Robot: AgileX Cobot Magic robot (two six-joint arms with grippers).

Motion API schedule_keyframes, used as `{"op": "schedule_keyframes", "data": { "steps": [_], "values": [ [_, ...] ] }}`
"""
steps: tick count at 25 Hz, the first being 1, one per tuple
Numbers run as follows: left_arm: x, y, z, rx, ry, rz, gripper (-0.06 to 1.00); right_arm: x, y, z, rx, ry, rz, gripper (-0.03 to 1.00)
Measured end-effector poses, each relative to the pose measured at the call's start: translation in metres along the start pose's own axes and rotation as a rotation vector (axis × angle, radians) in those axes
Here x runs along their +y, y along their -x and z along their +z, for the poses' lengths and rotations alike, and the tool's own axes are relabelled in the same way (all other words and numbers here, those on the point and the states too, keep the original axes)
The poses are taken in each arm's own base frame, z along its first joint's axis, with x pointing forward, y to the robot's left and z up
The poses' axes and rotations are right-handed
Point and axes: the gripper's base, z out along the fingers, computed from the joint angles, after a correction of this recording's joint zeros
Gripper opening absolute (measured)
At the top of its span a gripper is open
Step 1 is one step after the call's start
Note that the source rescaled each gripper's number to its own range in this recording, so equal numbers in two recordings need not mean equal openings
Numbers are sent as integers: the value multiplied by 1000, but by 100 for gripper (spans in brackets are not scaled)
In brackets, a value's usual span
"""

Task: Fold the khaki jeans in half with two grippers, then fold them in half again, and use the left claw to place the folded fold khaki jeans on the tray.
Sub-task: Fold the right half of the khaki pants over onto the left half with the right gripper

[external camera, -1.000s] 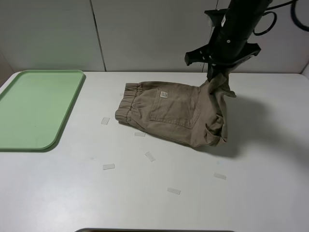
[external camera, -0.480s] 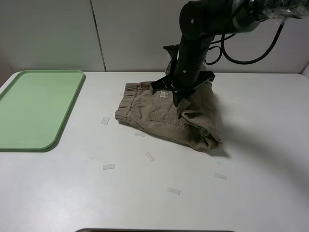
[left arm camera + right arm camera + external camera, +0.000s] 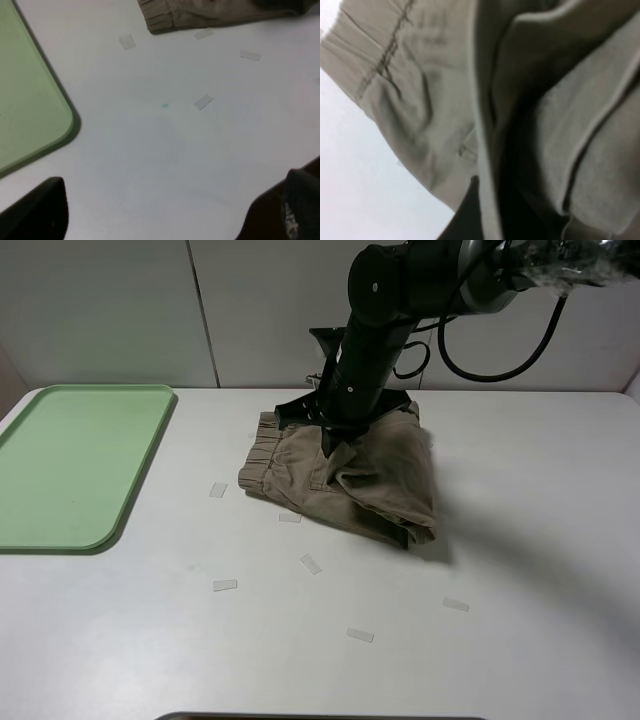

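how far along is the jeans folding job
Done: the khaki jeans lie in a folded bundle on the table. In hand: the right gripper appears to pinch one end above the waistband side, mid second fold. To do: releasing, then the left gripper, open over bare table, must carry them to the tray.

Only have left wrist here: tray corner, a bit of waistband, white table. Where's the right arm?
Observer: Over the khaki jeans. The right gripper is above their middle, holding a flap of fabric.
Operator: Fold state?
Observer: The leg end is doubled over toward the waistband, which lies uncovered on the tray side.
Operator: Jeans touching the tray?
Observer: No. The tray sits at the left edge of the table, apart from the jeans, with a tape scrap between them.
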Motion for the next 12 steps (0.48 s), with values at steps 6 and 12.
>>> {"op": "schedule_keyframes", "data": {
  "steps": [6, 12],
  "values": [
    [0, 0, 0, 1, 0, 0, 84, 7, 16, 9, -19, 53, 39, 0],
    [0, 0, 0, 1, 1, 12, 84, 17, 21, 25, -34, 110, 82, 0]
  ]
}}
